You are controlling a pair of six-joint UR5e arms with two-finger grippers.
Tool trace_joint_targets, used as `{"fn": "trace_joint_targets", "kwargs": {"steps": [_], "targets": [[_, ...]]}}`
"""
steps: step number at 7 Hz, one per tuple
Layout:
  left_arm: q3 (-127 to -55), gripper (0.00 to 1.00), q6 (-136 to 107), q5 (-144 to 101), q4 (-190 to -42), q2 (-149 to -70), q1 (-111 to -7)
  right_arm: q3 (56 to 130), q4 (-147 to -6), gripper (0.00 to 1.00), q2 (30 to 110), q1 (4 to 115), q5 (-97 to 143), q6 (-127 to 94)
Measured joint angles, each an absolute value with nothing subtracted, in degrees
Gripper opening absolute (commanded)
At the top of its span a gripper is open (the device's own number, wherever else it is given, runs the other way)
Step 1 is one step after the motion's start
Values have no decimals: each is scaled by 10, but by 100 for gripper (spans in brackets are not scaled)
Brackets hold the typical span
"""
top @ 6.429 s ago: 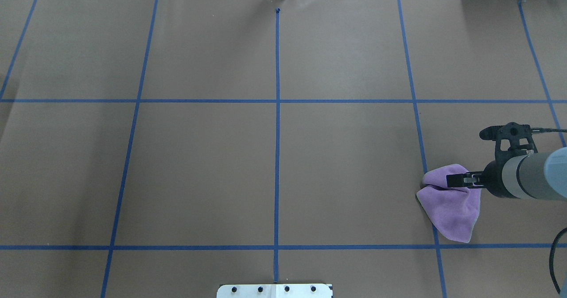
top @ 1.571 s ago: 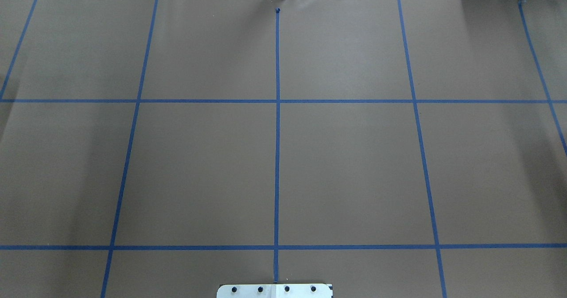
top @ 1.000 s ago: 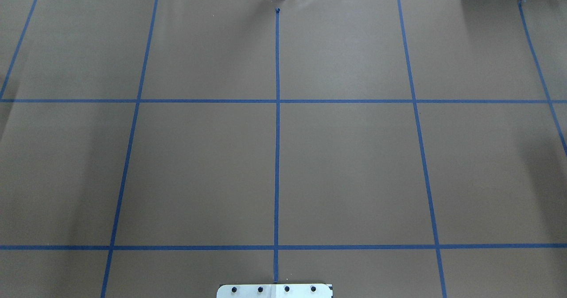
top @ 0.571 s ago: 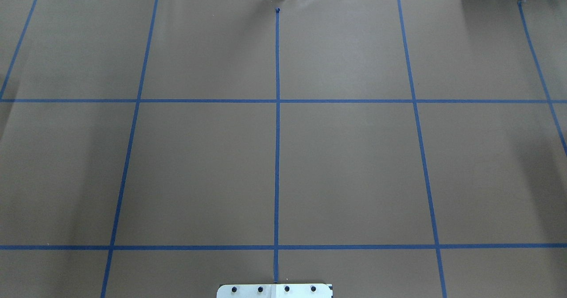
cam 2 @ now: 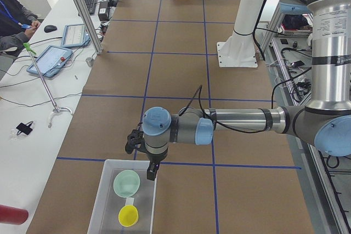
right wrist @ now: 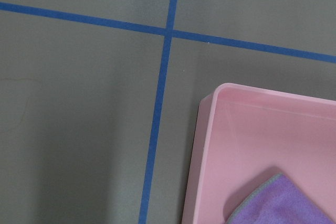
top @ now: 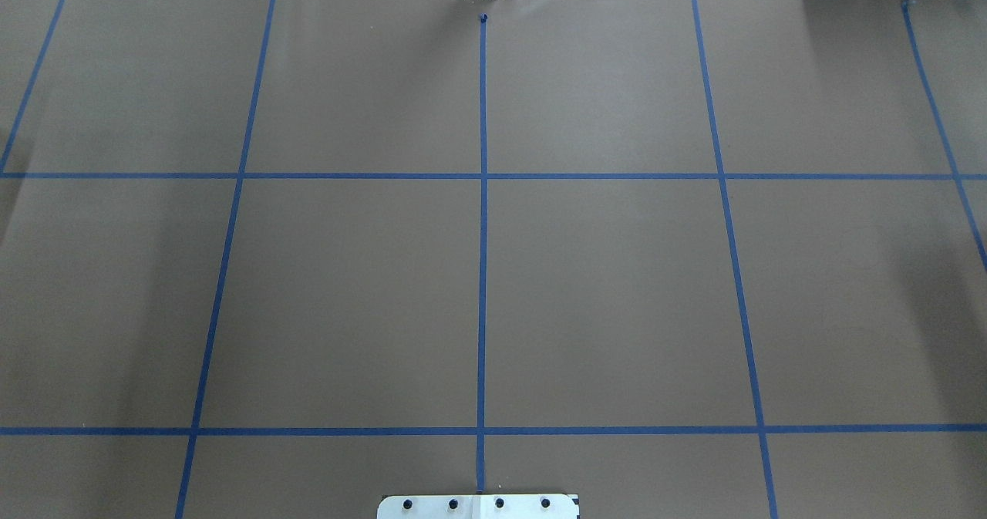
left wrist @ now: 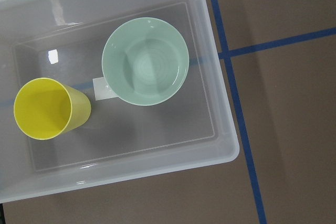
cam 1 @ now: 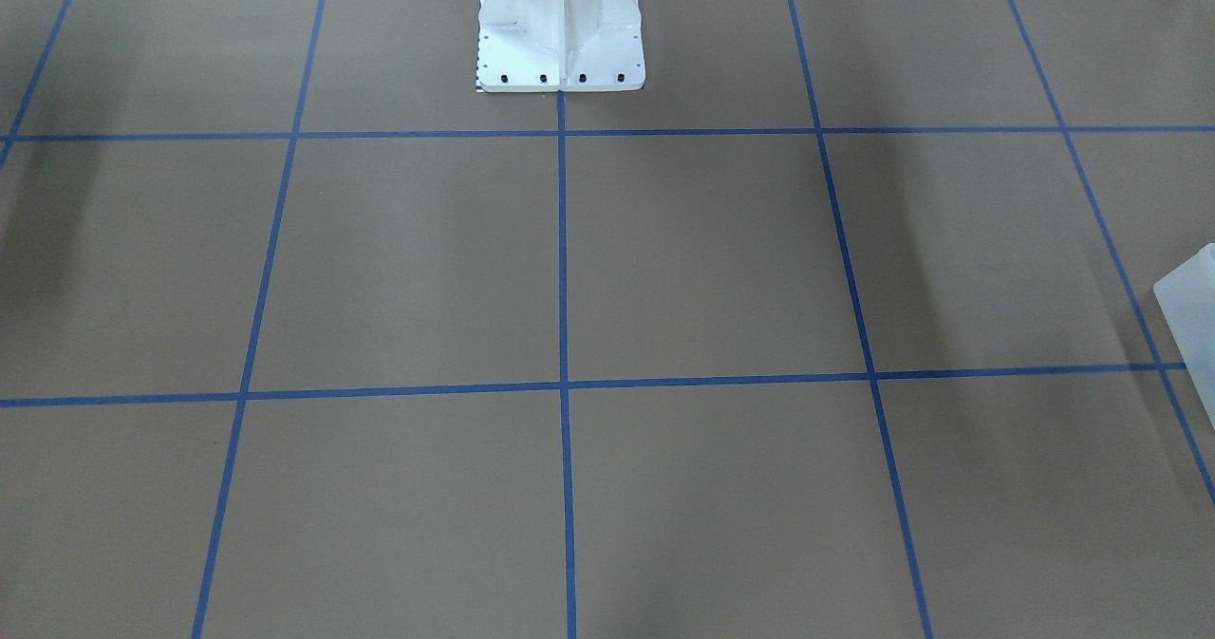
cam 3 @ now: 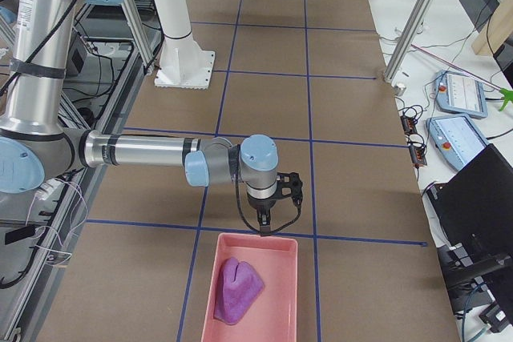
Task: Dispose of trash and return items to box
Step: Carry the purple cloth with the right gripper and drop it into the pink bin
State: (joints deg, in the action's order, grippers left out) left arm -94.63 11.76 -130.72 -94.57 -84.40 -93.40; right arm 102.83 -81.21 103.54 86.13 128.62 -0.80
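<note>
- Exterior left view: at the desk's left end, a clear bin (cam 2: 100, 201) holds a green bowl (cam 2: 126, 183) and a yellow cup (cam 2: 128, 216). Both are open side up, near each other but not touching.
- The left gripper (cam 2: 150, 175) hangs over the bin's rim on the side toward the desk's middle. I cannot tell whether its fingers are spread or pressed together.
- Between the two ends, the desk (top: 347, 295) is crossed by blue tape (top: 483, 272). I see no loose item on it in the overhead or front views.
- At the desk's right end, a pink bin (cam 3: 291, 294) holds a purple cloth (cam 3: 238, 290). The cloth is a soft, crumpled mound lying toward the bin's outer end.
- The right gripper (cam 3: 264, 230) hovers at the pink bin's inner rim. How its fingers stand cannot be told either.
- Judging by this, the sorting looks finished or very nearly so. Every task item in view sits in a bin, and neither arm seems to carry anything. Most likely only the arms' retreat is left.
</note>
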Motion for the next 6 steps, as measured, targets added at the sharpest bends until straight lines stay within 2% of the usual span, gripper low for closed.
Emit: {"fn": "trace_joint_targets", "kwargs": {"steps": [6], "targets": [[-943,98,117,-1307,-948,-833,-934,1047,-812,100,1046,861,1288,-5]]}}
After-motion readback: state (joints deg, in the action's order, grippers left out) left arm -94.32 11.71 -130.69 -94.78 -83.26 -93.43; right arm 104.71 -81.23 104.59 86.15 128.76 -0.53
